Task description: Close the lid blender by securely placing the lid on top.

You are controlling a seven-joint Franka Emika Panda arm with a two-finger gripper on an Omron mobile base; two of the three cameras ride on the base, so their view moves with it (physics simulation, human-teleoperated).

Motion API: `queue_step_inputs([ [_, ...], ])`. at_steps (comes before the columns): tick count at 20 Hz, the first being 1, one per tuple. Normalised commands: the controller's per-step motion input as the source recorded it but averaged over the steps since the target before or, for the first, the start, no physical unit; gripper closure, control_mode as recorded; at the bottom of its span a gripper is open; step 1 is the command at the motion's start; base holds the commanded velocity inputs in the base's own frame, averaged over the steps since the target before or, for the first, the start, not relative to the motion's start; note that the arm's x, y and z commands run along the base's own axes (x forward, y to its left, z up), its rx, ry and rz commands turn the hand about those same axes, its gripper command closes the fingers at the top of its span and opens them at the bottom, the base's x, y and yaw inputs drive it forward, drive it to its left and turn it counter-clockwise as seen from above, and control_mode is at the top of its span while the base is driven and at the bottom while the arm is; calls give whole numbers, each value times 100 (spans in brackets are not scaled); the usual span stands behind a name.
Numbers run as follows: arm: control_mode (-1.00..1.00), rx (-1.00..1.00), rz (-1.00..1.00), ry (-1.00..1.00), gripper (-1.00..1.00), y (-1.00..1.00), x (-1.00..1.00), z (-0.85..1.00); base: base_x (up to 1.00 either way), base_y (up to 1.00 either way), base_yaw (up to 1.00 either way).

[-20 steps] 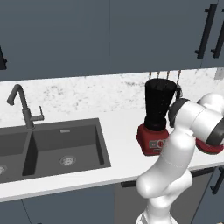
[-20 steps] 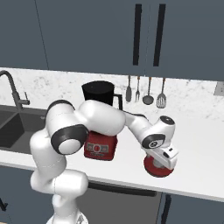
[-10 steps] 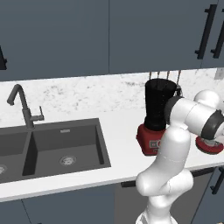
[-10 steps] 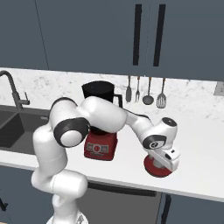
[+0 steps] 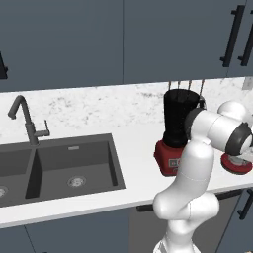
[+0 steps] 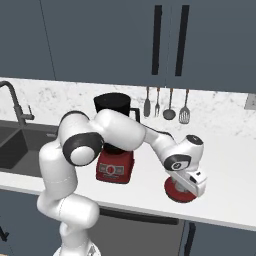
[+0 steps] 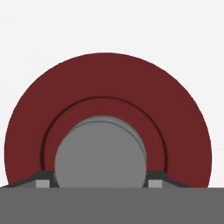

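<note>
Down at the lid [image 7: 107, 122] on the worktop [image 6: 230, 165] right of the blender [image 6: 114, 140], your tool [image 7: 99, 183] straddles the grey knob [image 7: 100, 153], fingers closed, gripping it. Expect light, stiff, slick plastic; keep hold at the knob.

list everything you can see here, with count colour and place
lid: 1, red with grey centre knob, flat on the counter right of the blender, under the hand
blender: 1, dark jar on red square base, on the counter, jar top open
counter: 1, white marbled, along the wall
sink: 1, dark, double basin, left part of counter
faucet: 1, dark, behind the sink
hanging utensils: 4, grey, on the wall behind the blender
cabinets: dark blue-grey, above and below the counter
gripper: 1, dark tips either side of the lid's knob
</note>
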Motion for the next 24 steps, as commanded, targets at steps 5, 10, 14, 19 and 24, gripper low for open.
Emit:
queue_step_inputs([
  [5, -100, 0, 0, 0, 100, 20, 4, -26, 0, 0, 0],
  [10, -100, 0, 0, -7, 100, 8, -10, 0, 0, 0, 0],
  [14, -100, 0, 0, -14, 100, 11, -36, 37, 0, 0, 0],
  [19, -100, -2, 0, -15, 100, 23, -44, 73, 0, 0, 0],
  [24, -100, -4, 0, -17, 100, 40, -35, 85, 0, 0, 0],
])
